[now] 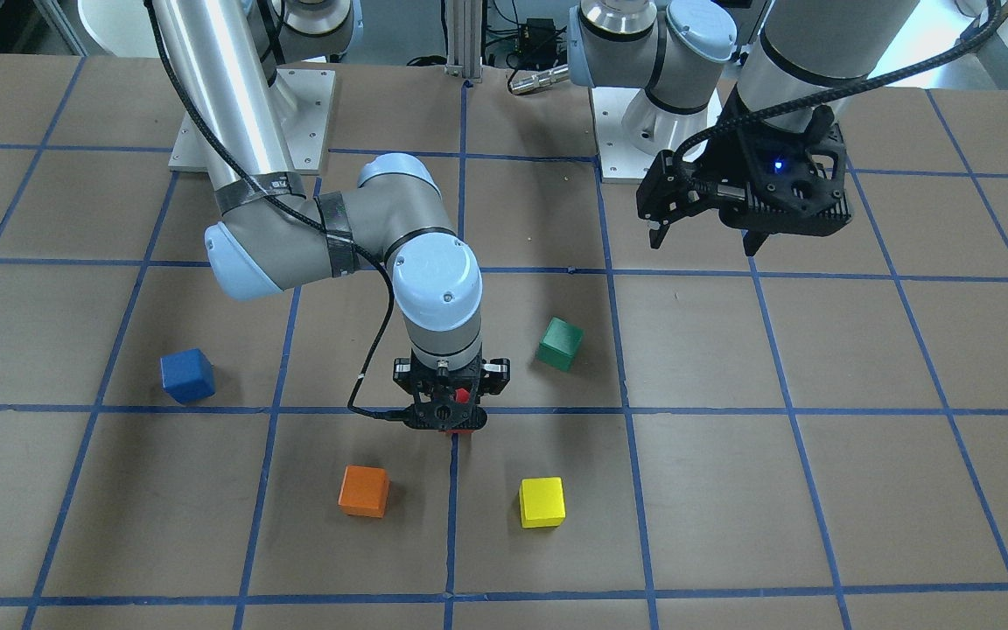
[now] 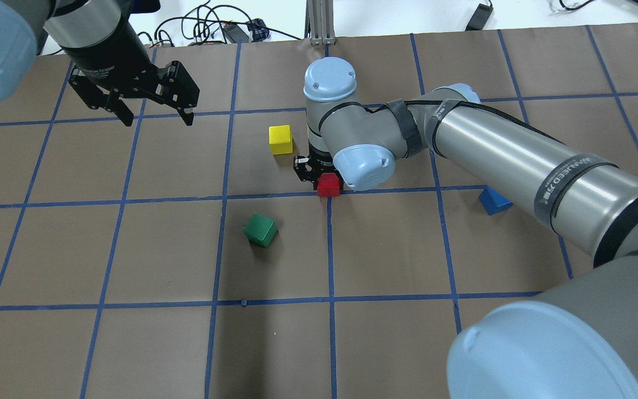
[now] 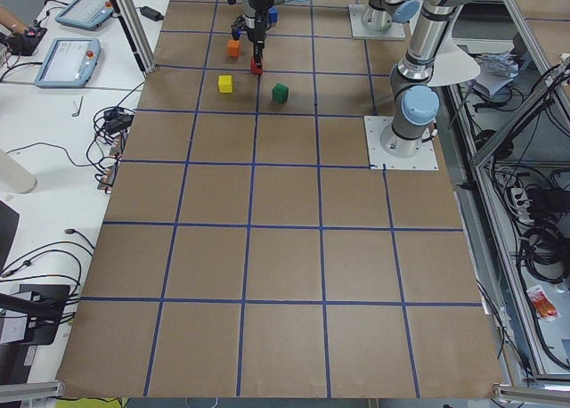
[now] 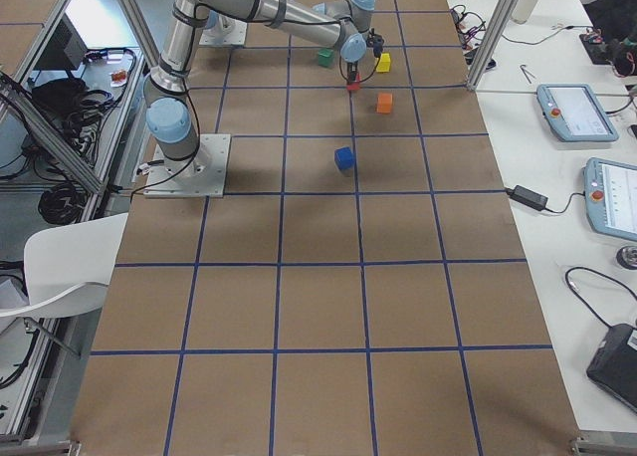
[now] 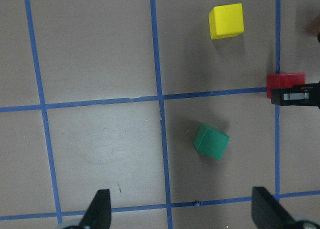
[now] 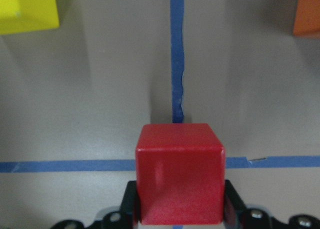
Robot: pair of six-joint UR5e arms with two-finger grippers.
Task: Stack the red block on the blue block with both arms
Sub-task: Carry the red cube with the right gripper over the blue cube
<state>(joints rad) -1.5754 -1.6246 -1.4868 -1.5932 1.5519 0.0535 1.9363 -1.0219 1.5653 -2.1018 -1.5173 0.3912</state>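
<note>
The red block (image 6: pixel 180 171) sits between the two fingers of my right gripper (image 1: pixel 451 411), which are closed against its sides. It is at table level on a crossing of blue tape lines (image 2: pixel 328 184), and also shows in the left wrist view (image 5: pixel 285 83). I cannot tell if it is lifted. The blue block (image 1: pixel 187 374) stands alone on the table further to my right (image 2: pixel 495 200), partly hidden by my right arm in the overhead view. My left gripper (image 2: pixel 155 111) is open and empty, held high over the left side of the table, with its fingertips (image 5: pixel 100 209) wide apart.
A green block (image 2: pixel 260 229) lies tilted left of the red one. A yellow block (image 2: pixel 280 139) and an orange block (image 1: pixel 364 490) stand beyond it, toward the far edge. The arm base plates (image 1: pixel 635 149) are at the robot's side of the brown table.
</note>
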